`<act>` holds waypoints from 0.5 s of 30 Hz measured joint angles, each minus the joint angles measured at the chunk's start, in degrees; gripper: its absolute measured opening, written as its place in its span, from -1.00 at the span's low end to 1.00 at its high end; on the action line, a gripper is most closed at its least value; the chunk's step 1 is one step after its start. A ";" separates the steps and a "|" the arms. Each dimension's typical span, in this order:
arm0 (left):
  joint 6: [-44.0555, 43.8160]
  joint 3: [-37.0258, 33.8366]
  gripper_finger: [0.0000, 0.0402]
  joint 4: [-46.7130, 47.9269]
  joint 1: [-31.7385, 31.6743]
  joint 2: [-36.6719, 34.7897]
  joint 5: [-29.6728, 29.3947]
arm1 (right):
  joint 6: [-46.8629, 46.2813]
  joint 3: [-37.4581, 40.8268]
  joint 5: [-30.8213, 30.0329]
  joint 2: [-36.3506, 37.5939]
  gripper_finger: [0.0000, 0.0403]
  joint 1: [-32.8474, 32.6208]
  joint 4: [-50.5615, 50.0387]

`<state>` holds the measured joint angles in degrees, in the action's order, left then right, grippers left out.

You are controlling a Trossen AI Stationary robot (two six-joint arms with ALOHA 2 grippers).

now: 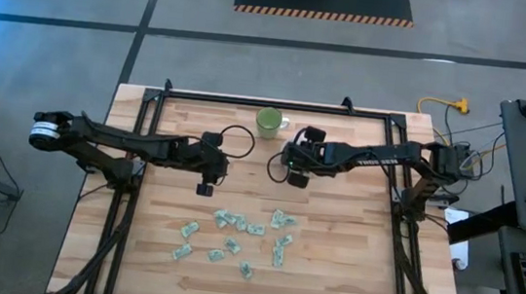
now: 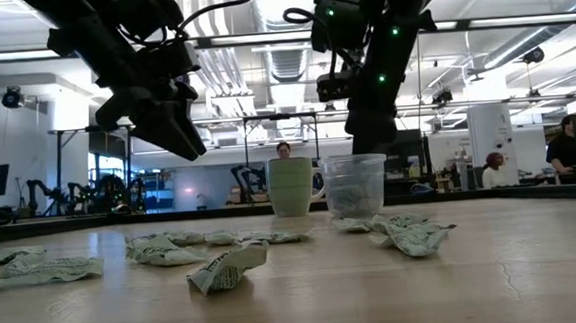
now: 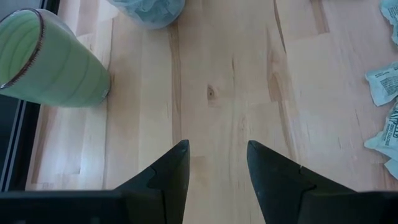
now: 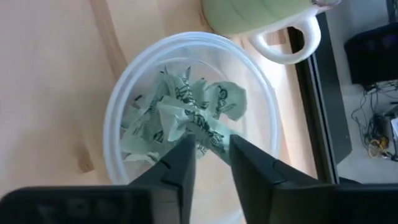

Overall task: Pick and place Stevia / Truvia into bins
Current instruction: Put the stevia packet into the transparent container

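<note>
free: bare table [image 1: 353, 225] | blocked: mug [image 1: 269, 122] beside cup [image 2: 356, 185]

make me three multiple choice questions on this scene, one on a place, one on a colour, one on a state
1. Where is the right gripper?
A. directly above the clear cup
B. over the loose sachets on the table
C. off the table's edge

2. What colour is the mug beside the cup?
A. red
B. pale green
C. black

3. What is in the clear cup?
A. nothing
B. water
C. several green and white sachets

Answers:
1. A, since the right wrist view looks straight down into the cup between that arm's fingers, and the high view puts the gripper at the table's far side, away from the loose sachets.
2. B, as the high, low and left wrist views all show a pale green mug.
3. C, because the right wrist view shows crumpled sachets piled inside the cup.
</note>
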<state>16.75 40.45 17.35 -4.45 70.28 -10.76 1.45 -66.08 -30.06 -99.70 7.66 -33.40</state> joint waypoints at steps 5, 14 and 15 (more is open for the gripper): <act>-0.01 -0.02 -0.28 -0.20 0.00 0.00 0.02 | 1.53 -0.12 -0.30 1.37 -0.31 -0.49 -1.27; -1.24 -1.14 -0.28 -0.29 -0.04 0.02 4.79 | -4.69 0.03 -1.90 11.37 -0.21 -6.44 -5.82; -1.35 -1.41 -0.28 -0.19 -0.04 0.02 7.43 | -5.45 0.30 -1.90 12.65 -0.21 -7.46 -6.15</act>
<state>15.40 39.03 17.16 -4.49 70.30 -3.34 -4.00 -65.79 -31.97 -87.05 0.20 -39.55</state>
